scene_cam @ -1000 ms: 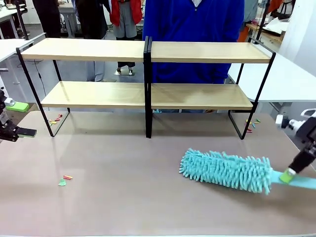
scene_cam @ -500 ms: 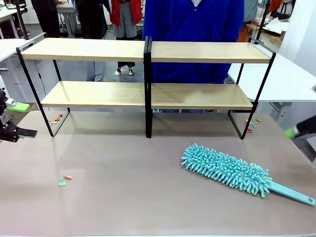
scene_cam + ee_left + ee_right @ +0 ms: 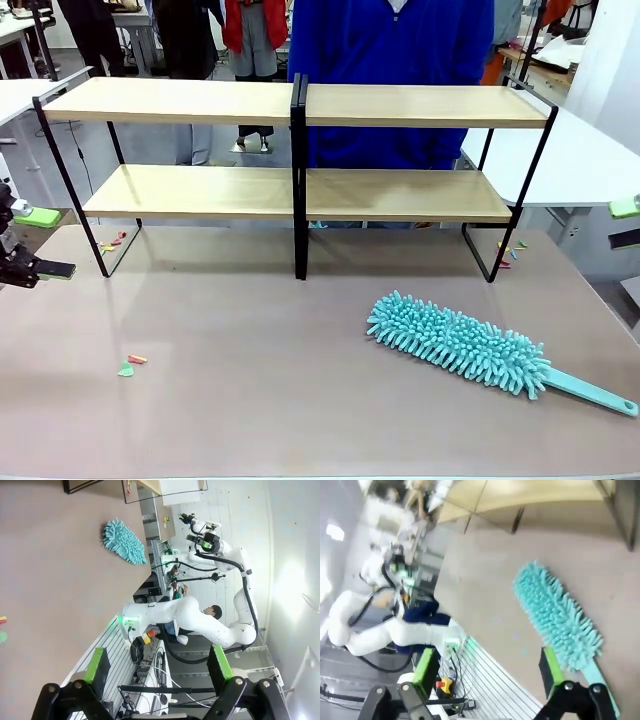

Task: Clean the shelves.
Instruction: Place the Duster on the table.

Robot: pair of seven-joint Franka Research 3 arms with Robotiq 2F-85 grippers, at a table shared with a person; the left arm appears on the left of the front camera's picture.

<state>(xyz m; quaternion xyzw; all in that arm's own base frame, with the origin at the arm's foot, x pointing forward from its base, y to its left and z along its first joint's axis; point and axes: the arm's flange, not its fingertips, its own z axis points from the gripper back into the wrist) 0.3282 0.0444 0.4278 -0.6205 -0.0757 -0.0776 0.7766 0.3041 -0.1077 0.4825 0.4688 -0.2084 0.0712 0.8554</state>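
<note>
The shelves (image 3: 300, 105) stand across the far half of the table, two light wood tiers on a black frame; their lower board also runs along the top of the right wrist view (image 3: 520, 497). A teal fluffy duster (image 3: 458, 345) lies flat on the tabletop at front right, its handle pointing to the right corner. My right gripper (image 3: 626, 222) hangs open at the right edge, raised clear of the duster (image 3: 555, 617); its green pads (image 3: 427, 667) stand wide with nothing between them. My left gripper (image 3: 35, 240) is open at the left edge, its pads (image 3: 95, 664) apart and empty.
A person in a blue top (image 3: 390, 50) stands behind the shelves. Small coloured scraps (image 3: 132, 363) lie at front left, with more by the shelf's feet (image 3: 510, 252). A white side table (image 3: 580, 160) adjoins at the right. The duster (image 3: 124, 542) shows far off in the left wrist view.
My right gripper let go of the duster's handle and rose to the right edge. The duster dropped flat on the table and turned slightly. The left arm stayed still.
</note>
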